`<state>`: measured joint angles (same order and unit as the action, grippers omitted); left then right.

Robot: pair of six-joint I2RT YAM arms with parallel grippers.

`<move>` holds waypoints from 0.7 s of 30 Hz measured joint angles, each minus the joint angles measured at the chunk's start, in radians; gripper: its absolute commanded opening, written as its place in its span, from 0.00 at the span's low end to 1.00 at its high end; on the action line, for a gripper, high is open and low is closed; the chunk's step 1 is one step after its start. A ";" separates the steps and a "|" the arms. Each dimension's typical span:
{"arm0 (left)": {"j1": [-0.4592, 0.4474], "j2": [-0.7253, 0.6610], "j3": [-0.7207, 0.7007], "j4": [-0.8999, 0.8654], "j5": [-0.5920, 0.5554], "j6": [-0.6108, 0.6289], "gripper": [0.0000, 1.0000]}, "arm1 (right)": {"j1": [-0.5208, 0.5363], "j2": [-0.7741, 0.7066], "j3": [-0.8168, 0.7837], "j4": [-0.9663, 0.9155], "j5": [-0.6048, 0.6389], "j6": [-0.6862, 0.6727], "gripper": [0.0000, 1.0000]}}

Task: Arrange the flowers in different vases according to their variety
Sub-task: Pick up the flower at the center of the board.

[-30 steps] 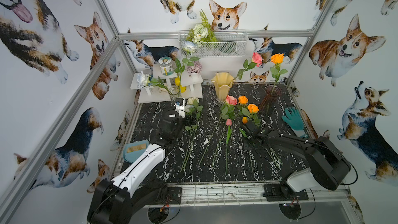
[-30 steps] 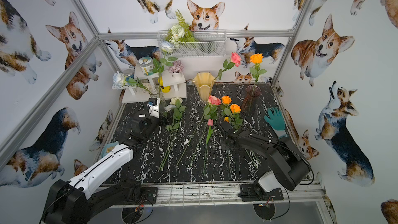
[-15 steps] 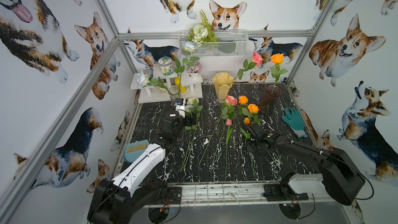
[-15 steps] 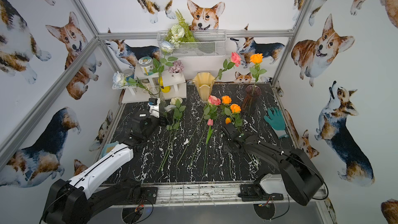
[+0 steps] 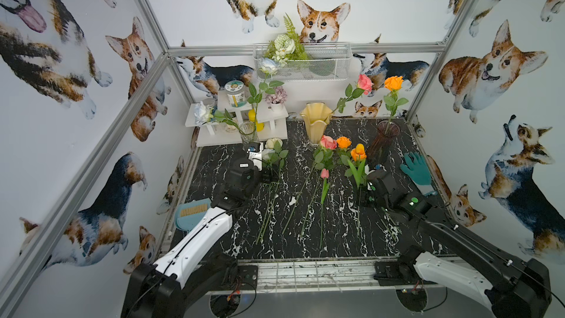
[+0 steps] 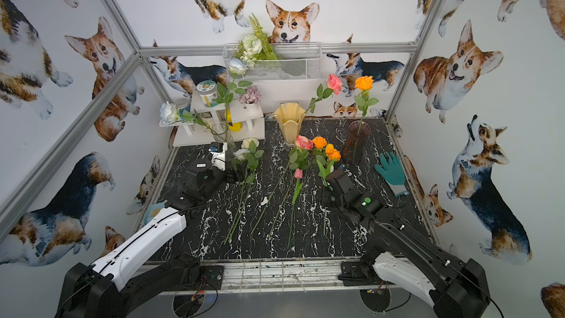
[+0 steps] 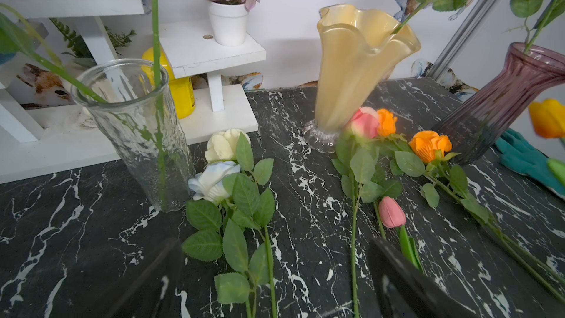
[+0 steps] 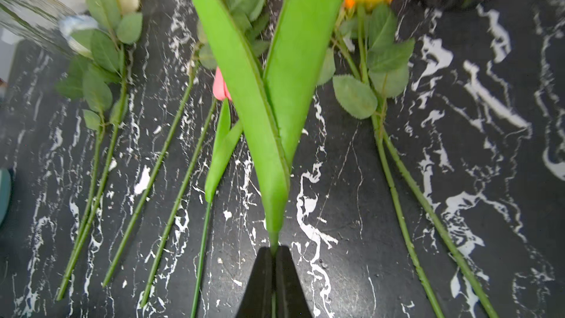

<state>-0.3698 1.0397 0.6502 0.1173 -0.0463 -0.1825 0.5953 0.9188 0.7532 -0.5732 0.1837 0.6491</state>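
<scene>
The orange-yellow tulip (image 6: 329, 149) with long green leaves is now raised off the black marble tabletop (image 6: 308, 240), its stem clamped by the right fingers (image 8: 263, 279), near the dark purple ribbed glass vase (image 6: 354, 145), so 1 more placement is begun; the left fingers (image 7: 397, 286) are held apart, empty

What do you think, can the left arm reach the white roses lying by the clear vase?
Probably yes: the left gripper is open, empty, and sits over the white roses with nothing between. The clear vase stands close beside the blooms, so grip lower down the stems.
</scene>
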 measured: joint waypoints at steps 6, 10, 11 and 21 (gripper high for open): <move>0.000 0.000 -0.008 -0.032 0.034 -0.013 1.00 | 0.000 -0.026 0.113 -0.017 0.140 -0.053 0.00; 0.000 0.014 -0.008 -0.044 0.065 -0.026 1.00 | -0.005 -0.004 0.192 0.014 0.254 -0.126 0.00; 0.000 0.018 -0.008 -0.046 0.074 -0.026 1.00 | -0.011 0.009 0.212 0.032 0.280 -0.152 0.00; 0.000 0.026 -0.016 -0.055 0.111 -0.032 1.00 | -0.219 0.118 0.352 0.264 0.355 -0.352 0.00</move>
<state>-0.3702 1.0660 0.6338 0.0624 0.0647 -0.2150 0.3763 1.0367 1.1049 -0.3092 0.5388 0.2974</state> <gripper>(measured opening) 0.998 0.076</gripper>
